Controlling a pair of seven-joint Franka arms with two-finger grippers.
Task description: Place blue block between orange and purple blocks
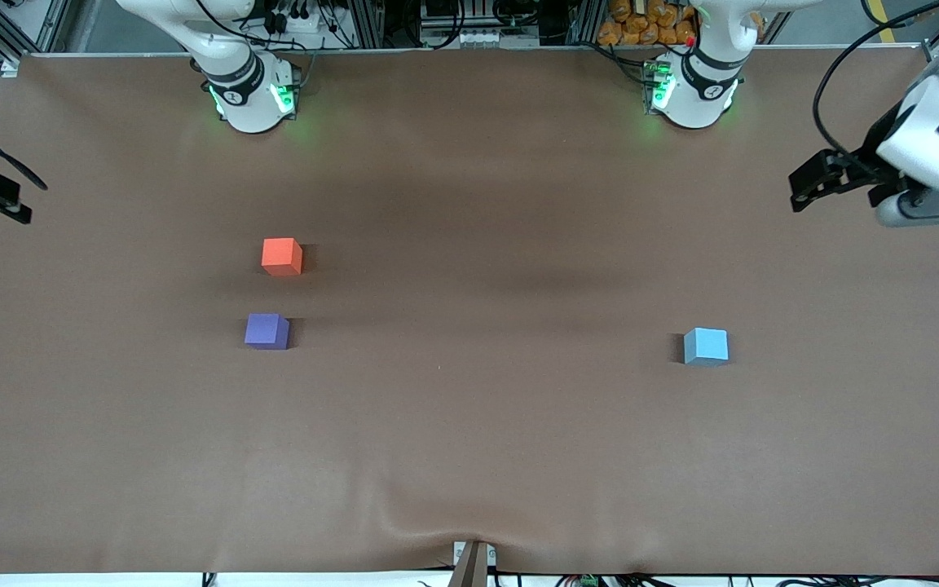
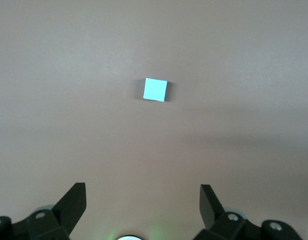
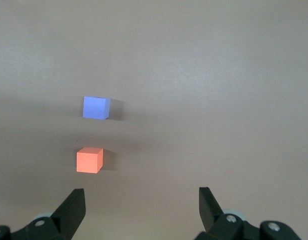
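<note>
Left end effector (image 2: 142, 202) open, up over the worktop (image 1: 469, 424) edge; right end effector (image 3: 141, 206) open too. Blue block (image 1: 707, 346) sits toward left arm's end, well apart from orange block (image 1: 282, 256) and purple block (image 1: 266, 331).

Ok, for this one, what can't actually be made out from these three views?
- Right end effector: front view cuts it off at the frame edge.
- Gap between orange block and purple block: whether the blue block fits, unclear.
- Left end effector: only fingertips show in its wrist view.
</note>
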